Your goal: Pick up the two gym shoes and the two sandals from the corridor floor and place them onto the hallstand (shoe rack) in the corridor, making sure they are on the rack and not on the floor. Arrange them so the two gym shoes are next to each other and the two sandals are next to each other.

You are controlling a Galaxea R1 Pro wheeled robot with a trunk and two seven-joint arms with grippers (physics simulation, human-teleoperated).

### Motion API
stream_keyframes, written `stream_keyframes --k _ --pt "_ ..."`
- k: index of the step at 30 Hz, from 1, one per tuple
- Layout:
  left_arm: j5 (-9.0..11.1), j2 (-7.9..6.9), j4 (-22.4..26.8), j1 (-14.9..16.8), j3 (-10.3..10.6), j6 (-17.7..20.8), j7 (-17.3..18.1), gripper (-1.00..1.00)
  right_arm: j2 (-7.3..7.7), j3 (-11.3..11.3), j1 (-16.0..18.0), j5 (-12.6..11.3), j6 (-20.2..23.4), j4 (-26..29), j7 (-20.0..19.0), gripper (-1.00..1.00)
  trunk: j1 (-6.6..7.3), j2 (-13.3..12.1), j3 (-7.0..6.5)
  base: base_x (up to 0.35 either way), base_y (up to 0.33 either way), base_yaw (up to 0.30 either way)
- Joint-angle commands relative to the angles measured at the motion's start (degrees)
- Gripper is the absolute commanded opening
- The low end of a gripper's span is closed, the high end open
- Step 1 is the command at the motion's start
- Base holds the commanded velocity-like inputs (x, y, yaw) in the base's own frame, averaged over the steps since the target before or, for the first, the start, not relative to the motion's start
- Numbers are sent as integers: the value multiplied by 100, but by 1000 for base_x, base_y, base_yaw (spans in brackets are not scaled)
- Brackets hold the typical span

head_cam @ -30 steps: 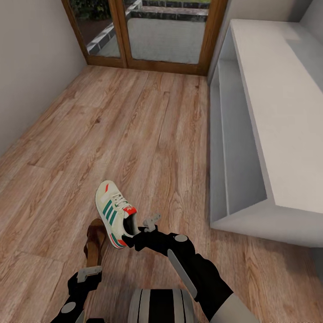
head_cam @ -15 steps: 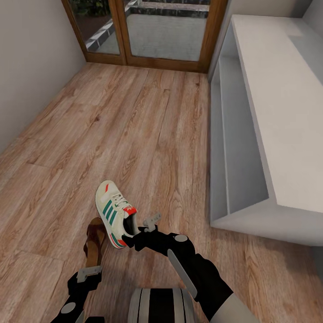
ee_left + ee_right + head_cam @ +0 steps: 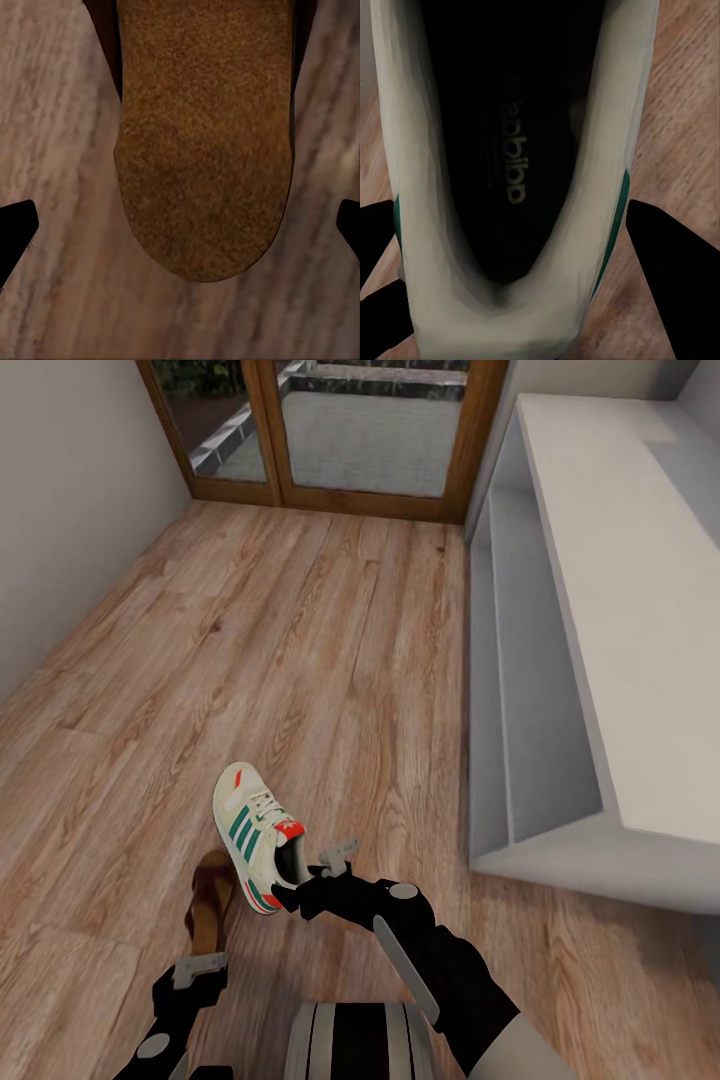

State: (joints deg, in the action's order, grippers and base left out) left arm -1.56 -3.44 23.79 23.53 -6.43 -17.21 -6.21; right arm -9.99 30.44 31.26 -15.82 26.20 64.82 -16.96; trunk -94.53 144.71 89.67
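One white gym shoe (image 3: 252, 828) with green stripes hangs tilted over the corridor floor (image 3: 300, 660), toe pointing away from me. My right gripper (image 3: 298, 882) is shut on its heel. In the right wrist view the fingers (image 3: 667, 262) flank the gym shoe's heel (image 3: 510, 112). A brown sandal (image 3: 210, 905) lies on the floor just left of it, partly under the shoe. My left gripper (image 3: 198, 966) hovers open at the sandal's near end. Its dark fingertips (image 3: 15, 240) stand wide on both sides of the sandal's footbed (image 3: 202, 150). The pale hallstand (image 3: 620, 610) runs along the right.
Wood-framed glass doors (image 3: 330, 430) close the far end of the corridor. An off-white wall (image 3: 70, 510) bounds the left side. The hallstand's open lower shelf slot (image 3: 520, 690) faces the floor planks.
The whole picture has shifted slightly, so the camera moved. Both grippers, the gym shoe and the sandal keep their places relative to me.
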Motion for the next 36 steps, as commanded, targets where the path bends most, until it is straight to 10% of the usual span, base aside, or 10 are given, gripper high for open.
stream_keyframes --k 1,36 --pt "-15 1 -5 3 -11 -17 -12 100 0 -3 2 -35 34 4 0 -100 0 1 3 157 0 0" --pt "-3 -16 3 -4 -53 -27 -7 100 0 -3 3 -35 34 4 0 -100 -21 12 180 17 0 0"
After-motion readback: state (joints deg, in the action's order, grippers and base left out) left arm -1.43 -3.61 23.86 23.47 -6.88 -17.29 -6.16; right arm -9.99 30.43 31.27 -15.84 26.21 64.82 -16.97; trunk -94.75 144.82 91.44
